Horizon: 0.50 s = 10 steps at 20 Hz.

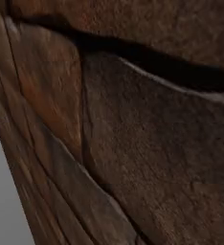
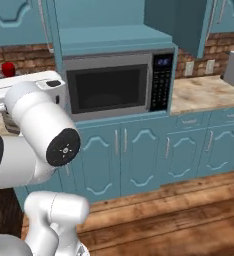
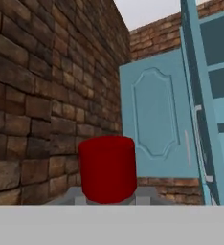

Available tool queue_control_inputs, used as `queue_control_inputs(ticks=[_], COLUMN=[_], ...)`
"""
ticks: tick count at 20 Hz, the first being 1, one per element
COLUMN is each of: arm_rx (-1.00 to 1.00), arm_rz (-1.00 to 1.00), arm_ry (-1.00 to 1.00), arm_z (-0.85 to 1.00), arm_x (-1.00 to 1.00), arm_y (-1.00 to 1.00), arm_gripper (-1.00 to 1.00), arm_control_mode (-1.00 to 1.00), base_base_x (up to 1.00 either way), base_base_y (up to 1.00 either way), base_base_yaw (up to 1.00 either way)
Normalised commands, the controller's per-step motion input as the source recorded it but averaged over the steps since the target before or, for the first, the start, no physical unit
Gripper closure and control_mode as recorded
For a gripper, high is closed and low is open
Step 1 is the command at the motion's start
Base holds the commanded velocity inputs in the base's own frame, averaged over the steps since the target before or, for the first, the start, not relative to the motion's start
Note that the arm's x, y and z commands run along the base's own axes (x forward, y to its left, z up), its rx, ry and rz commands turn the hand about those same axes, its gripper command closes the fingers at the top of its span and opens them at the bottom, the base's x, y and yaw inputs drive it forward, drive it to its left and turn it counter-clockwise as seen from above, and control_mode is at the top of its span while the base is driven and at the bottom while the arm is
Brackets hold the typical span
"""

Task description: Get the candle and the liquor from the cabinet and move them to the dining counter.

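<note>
The gripper is nearly closed on the liquor (image 3: 107, 168), whose red cap sits directly ahead and upright between the jaws, beside the brick wall (image 3: 47, 95) and clear of the open cabinet (image 3: 154, 115) door.

Brick wall (image 3: 47, 95), wooden floor (image 2: 189, 220), perhaps marble countertop (image 2: 204, 92).
</note>
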Motion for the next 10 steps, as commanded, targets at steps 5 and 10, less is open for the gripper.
queue_control_inputs(ticks=[5,10], arm_rx=[0.0,0.0], arm_rz=[0.0,0.0], arm_ry=[0.0,0.0], arm_z=[0.0,0.0], arm_x=[0.0,0.0], arm_y=[0.0,0.0], arm_gripper=[1.0,1.0], arm_control_mode=[1.0,1.0], base_base_x=[-0.57,-0.57], base_base_y=[0.11,-0.15], base_base_yaw=[-0.46,-0.4])
